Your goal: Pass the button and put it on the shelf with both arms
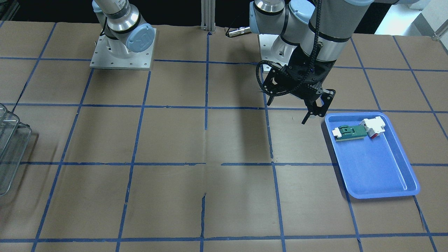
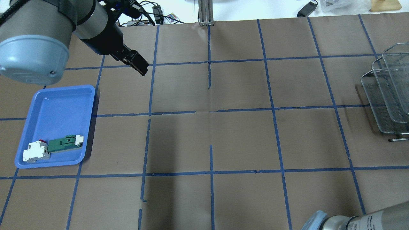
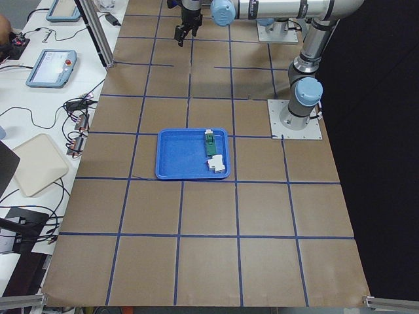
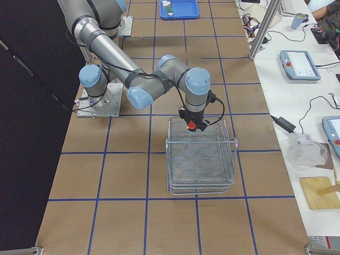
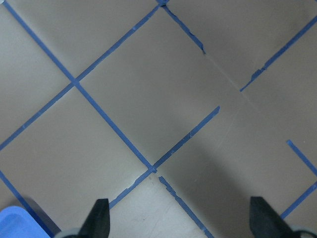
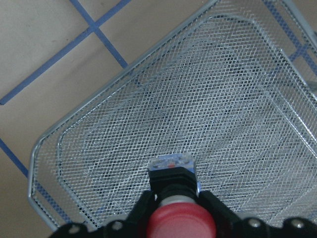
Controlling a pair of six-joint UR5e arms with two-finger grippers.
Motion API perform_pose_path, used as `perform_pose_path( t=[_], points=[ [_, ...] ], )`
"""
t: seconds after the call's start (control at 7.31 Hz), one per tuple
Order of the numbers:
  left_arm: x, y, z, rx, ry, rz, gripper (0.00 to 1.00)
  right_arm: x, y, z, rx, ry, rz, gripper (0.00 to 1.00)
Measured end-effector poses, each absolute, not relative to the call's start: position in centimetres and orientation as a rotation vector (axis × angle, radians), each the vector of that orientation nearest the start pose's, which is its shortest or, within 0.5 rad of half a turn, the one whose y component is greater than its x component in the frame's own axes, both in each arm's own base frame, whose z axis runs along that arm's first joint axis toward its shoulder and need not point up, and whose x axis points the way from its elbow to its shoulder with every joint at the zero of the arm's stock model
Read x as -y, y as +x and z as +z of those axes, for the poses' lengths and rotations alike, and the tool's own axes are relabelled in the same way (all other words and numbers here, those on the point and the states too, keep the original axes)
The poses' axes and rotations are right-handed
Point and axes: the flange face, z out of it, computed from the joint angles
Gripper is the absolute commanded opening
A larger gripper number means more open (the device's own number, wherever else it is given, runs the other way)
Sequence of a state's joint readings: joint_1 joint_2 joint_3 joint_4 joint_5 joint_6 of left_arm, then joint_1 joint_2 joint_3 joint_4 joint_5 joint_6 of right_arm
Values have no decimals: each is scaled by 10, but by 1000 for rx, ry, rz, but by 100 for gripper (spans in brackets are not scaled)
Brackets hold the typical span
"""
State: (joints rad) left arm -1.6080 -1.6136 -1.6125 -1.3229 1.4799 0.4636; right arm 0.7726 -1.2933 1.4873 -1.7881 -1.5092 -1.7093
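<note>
Button (image 6: 173, 191), one, in right hand (image 6: 176, 206) over perhaps three-tiered shelf (image 6: 198, 99).

My wide bench (image 2: 243, 140), covered in brown paper, is marked into squares by blue tape lines (image 2: 179, 112). Alongside runs a white side desk (image 4: 297, 106) holding a grey-blue handheld tablet (image 4: 300, 65) and a black power adapter (image 4: 285, 124).

The front-facing and overhead views cut the shelf (image 1: 14, 147) off at their edges. In the right wrist view we saw the button (image 6: 171, 171) only partly: the bottom edge cropped its red cap, and the right gripper (image 6: 174, 201) hid its black body's sides.
</note>
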Motion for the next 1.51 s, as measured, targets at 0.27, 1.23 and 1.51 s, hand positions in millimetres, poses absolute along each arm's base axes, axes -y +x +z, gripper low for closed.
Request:
perform_pose_path(
  t=[0.27,1.23,1.51],
  points=[
    [517,-161,472,-3172,366,-232,100,524,-338,394,-2830,-1391,-97,98],
    [515,-154,492,-3170,22,-40,100,517,-266,441,-2849,-1254,-69,100],
    [521,-154,490,-3173,28,-97,100,513,-169,481,-2910,-1070,-52,100]
  ],
)
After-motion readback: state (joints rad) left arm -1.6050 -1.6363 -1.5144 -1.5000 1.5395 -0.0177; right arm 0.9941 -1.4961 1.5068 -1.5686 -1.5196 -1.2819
